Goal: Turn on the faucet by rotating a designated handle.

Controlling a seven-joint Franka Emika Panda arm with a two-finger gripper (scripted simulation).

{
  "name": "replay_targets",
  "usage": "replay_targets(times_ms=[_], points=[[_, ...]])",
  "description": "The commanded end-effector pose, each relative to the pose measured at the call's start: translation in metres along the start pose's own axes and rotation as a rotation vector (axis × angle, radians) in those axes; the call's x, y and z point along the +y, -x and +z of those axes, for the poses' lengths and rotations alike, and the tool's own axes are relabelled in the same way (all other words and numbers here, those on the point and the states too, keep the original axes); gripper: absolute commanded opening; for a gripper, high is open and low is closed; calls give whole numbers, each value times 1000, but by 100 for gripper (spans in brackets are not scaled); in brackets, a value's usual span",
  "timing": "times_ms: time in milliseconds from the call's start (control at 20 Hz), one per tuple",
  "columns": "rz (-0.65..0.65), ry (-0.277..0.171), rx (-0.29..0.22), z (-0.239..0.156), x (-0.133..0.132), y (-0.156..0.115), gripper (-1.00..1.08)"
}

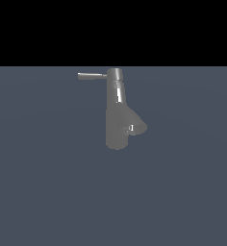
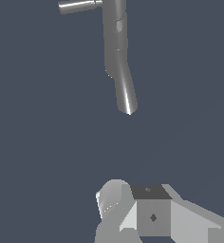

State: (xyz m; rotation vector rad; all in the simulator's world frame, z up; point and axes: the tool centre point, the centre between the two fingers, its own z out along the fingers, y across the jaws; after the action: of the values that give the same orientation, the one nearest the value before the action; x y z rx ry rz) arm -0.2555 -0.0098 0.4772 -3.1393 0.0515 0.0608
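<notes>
Showing only partly, gripper (image 2: 133, 213) state unreadable, apart from faucet (image 1: 116, 115) handle (image 1: 91, 76).

Flat, dim sim lighting in both views, no cast shadows on the slate-blue ground (image 1: 48, 192). Only glare: narrow bright stripe on the faucet (image 1: 118, 94), also at its tip in the wrist view. Edges soft and low-res, no lens distortion. Black band across the exterior view's top

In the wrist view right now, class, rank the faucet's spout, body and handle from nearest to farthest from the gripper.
1. Spout: the faucet's end pointing toward the gripper.
2. Faucet body: the upright column beyond the spout.
3. Handle: farthest, sticking sideways from the top cap.
</notes>
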Motion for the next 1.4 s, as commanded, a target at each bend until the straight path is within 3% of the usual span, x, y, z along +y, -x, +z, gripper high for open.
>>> replay_targets(times_ms=[0,650,1350], points=[[0,0,0,0,0,0,-100],[95,-21,-6,1,-4,-28,-100],[396,-55,-33,20,-20,-115,-100]])
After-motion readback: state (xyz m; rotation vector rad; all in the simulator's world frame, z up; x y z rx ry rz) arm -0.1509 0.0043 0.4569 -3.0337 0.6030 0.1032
